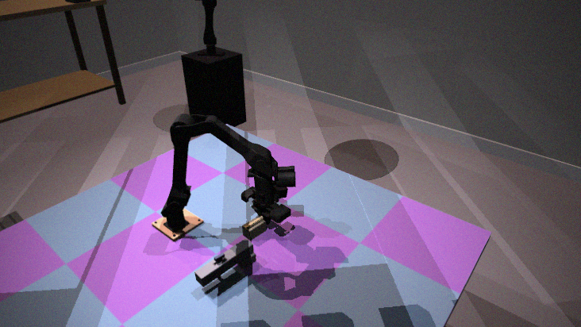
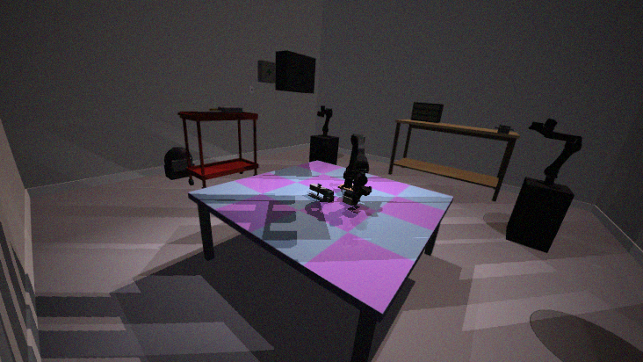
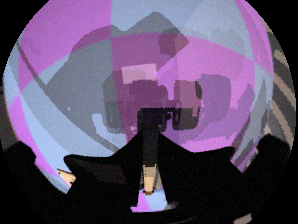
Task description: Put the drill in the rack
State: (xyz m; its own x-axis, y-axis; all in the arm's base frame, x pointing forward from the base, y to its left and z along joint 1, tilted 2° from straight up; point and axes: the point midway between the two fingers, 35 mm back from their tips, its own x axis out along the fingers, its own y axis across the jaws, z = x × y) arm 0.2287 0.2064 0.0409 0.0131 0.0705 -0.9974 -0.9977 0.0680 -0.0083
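Observation:
My gripper [image 1: 263, 216] is shut on the drill [image 1: 253, 224], a short tan and dark rod, and holds it a little above the table top. In the wrist view the drill [image 3: 148, 156] runs straight out between my fingers. The dark grey block [image 1: 225, 267] with a small key [image 1: 220, 256] on top lies on the table in front of my gripper, apart from the drill. A small dark piece [image 1: 283, 228], possibly the rack, lies on the table just right of the drill. In the exterior view my gripper [image 2: 353, 195] stands right of the block [image 2: 321, 193].
The arm's base plate [image 1: 177, 224] sits left of the drill. The table edge [image 1: 471, 263] runs along the right. A black pedestal [image 1: 213, 85] with another arm stands behind the table, and a wooden shelf [image 1: 48, 91] at the back left.

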